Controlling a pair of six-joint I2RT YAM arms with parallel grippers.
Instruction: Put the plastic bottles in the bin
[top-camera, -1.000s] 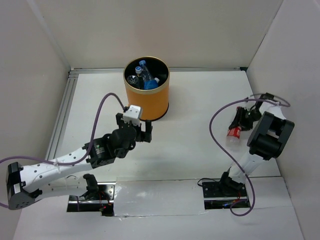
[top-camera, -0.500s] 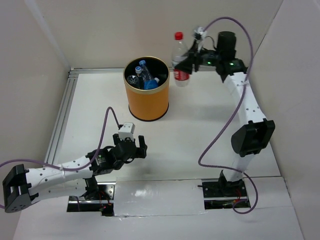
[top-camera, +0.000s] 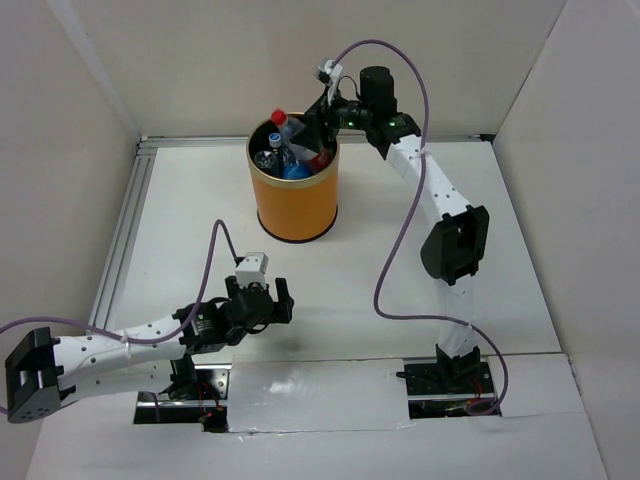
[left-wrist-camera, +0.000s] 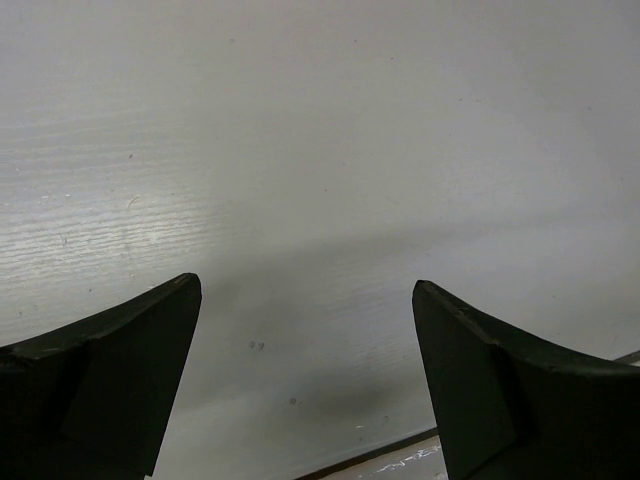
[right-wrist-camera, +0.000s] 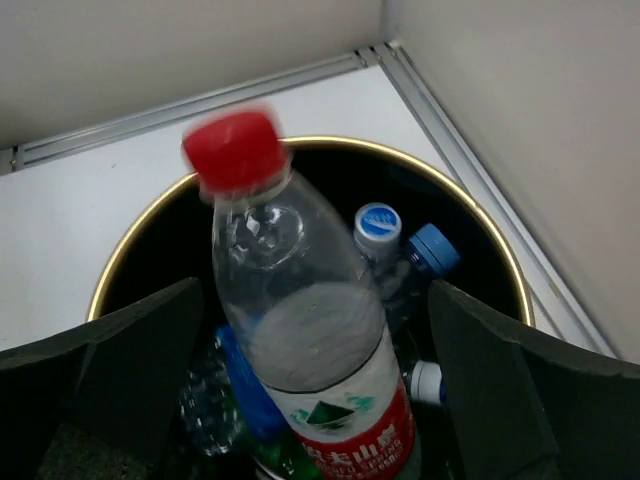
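The orange bin (top-camera: 294, 205) stands at the back of the table, its golden rim (right-wrist-camera: 130, 245) and black inside filling the right wrist view. My right gripper (top-camera: 322, 135) hangs over its right edge and is open (right-wrist-camera: 315, 290). Between its spread fingers a clear bottle with red cap and label (right-wrist-camera: 310, 340) stands free and blurred, bottom end inside the bin, cap (top-camera: 279, 118) above the rim. Blue-capped clear bottles (right-wrist-camera: 430, 250) and something green (right-wrist-camera: 275, 455) lie inside. My left gripper (top-camera: 272, 300) is open (left-wrist-camera: 305, 285) over bare table, holding nothing.
White walls enclose the table on three sides. A metal rail (top-camera: 125, 225) runs along the left edge and another along the back behind the bin. Both arm bases (top-camera: 445, 385) sit on a taped strip at the near edge.
My right arm carried the red-capped bottle from the right side up over the bin, then opened; the bottle is dropping in. My left arm drew back from the bin toward the near edge.
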